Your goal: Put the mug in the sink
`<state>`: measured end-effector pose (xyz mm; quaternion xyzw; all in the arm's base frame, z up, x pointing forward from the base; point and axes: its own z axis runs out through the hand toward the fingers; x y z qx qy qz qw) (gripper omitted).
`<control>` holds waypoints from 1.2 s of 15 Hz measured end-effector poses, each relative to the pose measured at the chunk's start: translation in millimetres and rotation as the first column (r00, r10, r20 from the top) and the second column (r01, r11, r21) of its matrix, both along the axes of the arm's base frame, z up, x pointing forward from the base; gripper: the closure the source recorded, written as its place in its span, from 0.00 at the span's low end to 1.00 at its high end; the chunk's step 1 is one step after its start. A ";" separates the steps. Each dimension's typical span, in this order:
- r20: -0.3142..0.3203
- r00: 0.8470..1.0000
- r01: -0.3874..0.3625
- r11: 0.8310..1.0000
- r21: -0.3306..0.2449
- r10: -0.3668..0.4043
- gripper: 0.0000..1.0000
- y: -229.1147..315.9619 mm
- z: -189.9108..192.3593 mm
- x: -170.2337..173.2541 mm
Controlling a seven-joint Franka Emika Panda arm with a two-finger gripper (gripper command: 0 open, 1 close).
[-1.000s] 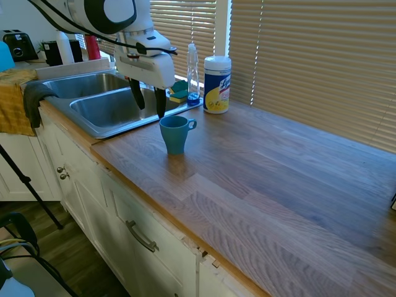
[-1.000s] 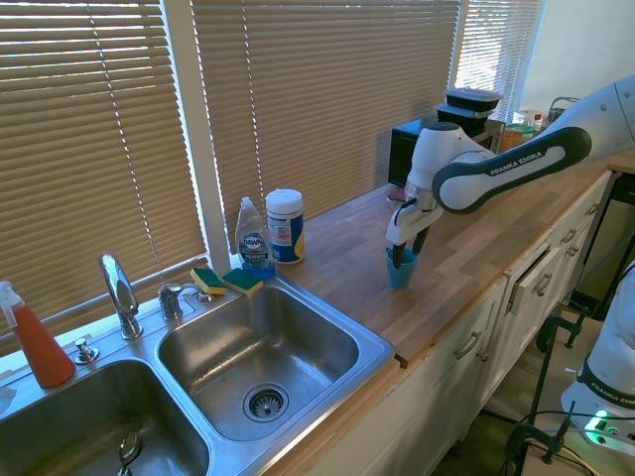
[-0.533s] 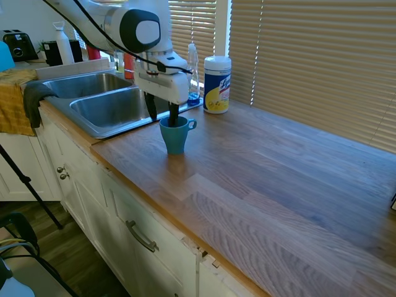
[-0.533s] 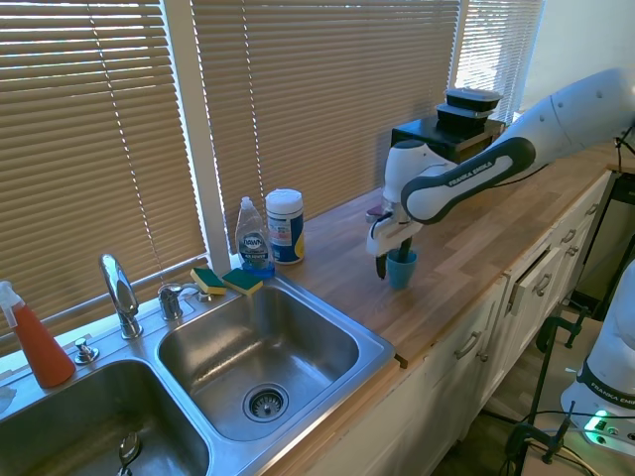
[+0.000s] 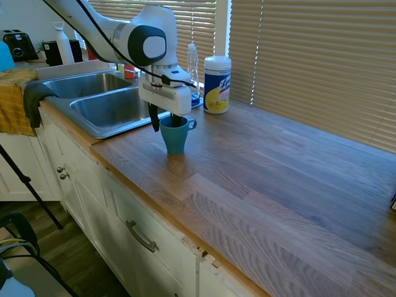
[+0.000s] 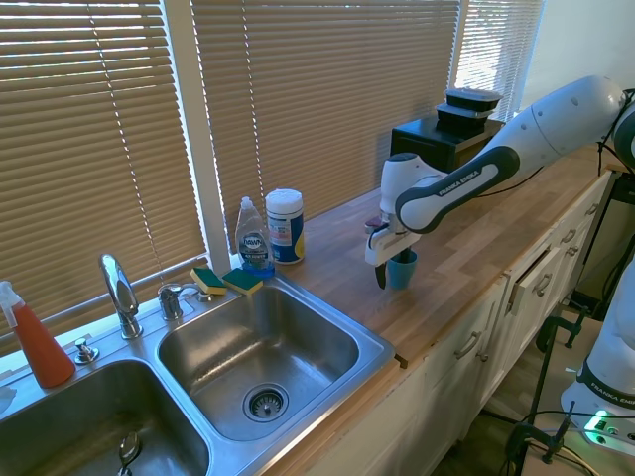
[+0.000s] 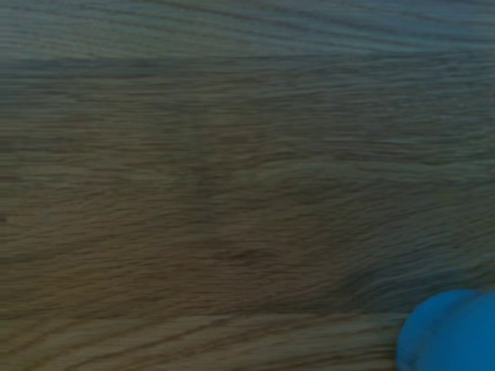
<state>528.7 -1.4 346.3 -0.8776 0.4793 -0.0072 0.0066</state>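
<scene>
Claw [image 5: 164, 120]: two dark fingers spread, straddling the rim of the mug [image 5: 176, 135], one finger outside its wall on the sink side, the other dipping into its mouth; no pinch evident. Mug: teal-blue, upright on the wooden countertop [image 5: 278, 179], handle toward 3 o'clock in the first exterior view, a blue blur in the wrist view [image 7: 452, 332]. Sink [image 6: 260, 349]: steel, double-basin, at 10 o'clock from the mug. Wipes canister [image 5: 217, 85] and dish-soap bottle [image 6: 253, 239]: along the window blinds.
</scene>
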 end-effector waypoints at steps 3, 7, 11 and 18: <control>0.004 1.000 0.005 1.000 0.003 -0.005 1.00 -1.1 -1.3 0.9; 0.007 1.000 0.010 1.000 0.007 -0.010 1.00 -1.9 -1.3 1.2; 0.006 1.000 0.008 1.000 0.007 -0.008 1.00 -0.8 -2.9 0.3; 0.032 0.999 0.021 1.000 0.013 -0.021 1.00 -3.7 3.9 -1.0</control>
